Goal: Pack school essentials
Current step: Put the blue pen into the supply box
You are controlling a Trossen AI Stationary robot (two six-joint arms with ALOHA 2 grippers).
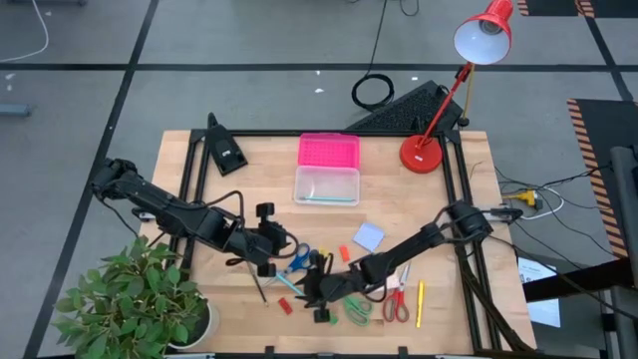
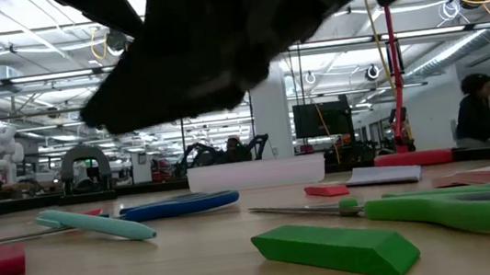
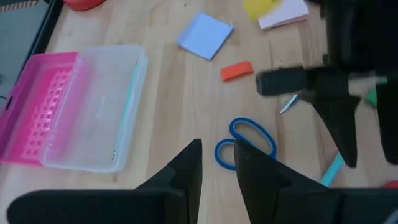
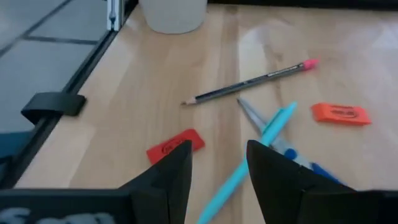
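The school essentials lie loose on the table's near half. They include blue scissors (image 1: 296, 257), green scissors (image 1: 357, 309), red scissors (image 1: 397, 304), a teal pen (image 4: 249, 162), a grey pencil (image 4: 249, 82), a yellow pencil (image 1: 420, 304), red erasers (image 4: 175, 146) (image 3: 236, 70), a green eraser (image 2: 336, 247) and a blue notepad (image 1: 368, 236). My left gripper (image 3: 217, 174) hovers open just left of the blue scissors' handles (image 3: 245, 143). My right gripper (image 4: 216, 168) is open above the pen and a red eraser, with nothing between its fingers.
A clear box (image 1: 327, 185) lies flat on the table mid-far, with its pink lid (image 1: 328, 151) behind it. A red desk lamp (image 1: 424, 152) stands at the far right. A potted plant (image 1: 140, 299) is at the near left edge. A pink notepad (image 3: 283, 15) lies near the blue one.
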